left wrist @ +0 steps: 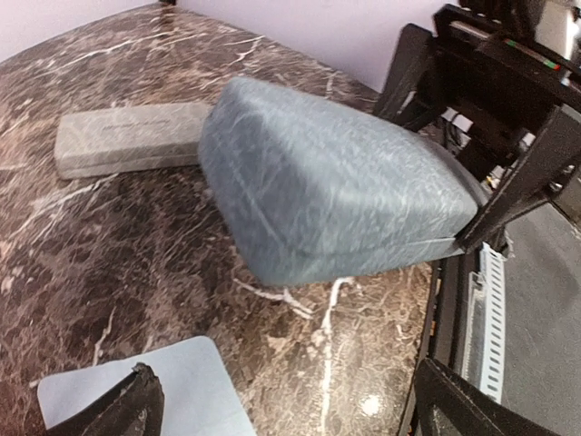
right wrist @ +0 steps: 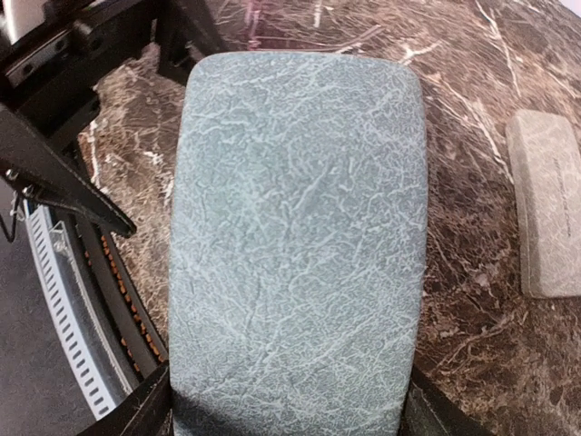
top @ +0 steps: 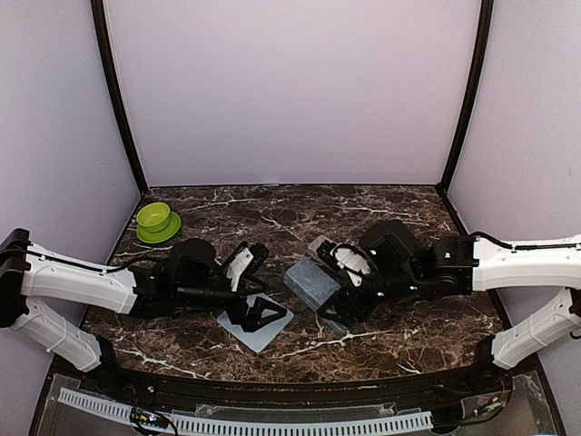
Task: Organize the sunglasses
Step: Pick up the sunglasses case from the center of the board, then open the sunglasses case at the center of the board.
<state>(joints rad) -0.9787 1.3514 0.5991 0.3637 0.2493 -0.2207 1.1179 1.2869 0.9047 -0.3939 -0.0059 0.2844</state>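
1. Sitting at the upper left of the top view, a green bowl (top: 156,221) rests on the marble table (top: 399,204), well apart from both arms.
2. Left gripper (top: 259,314) hangs low over a pale cloth (top: 257,340), left of centre, with its jaws spread wide. In the left wrist view one dark finger (left wrist: 118,409) shows over the cloth's near part at the lower left.
3. Just right of the cloth, a closed grey case (top: 311,283) is held slanted in the air at the centre of the top view. Its whole base is clear of the table.
4. Second case (top: 320,245), paler and flatter, lies just above the first in the top view, apart from it. It shows at the upper left of the left wrist view and at the right edge of the right wrist view.
5. Right gripper (right wrist: 289,418) clamps the case across its width, with a finger against each long side at the bottom of the right wrist view.
6. Sunglasses: no view shows them plainly, so I cannot tell where they are.
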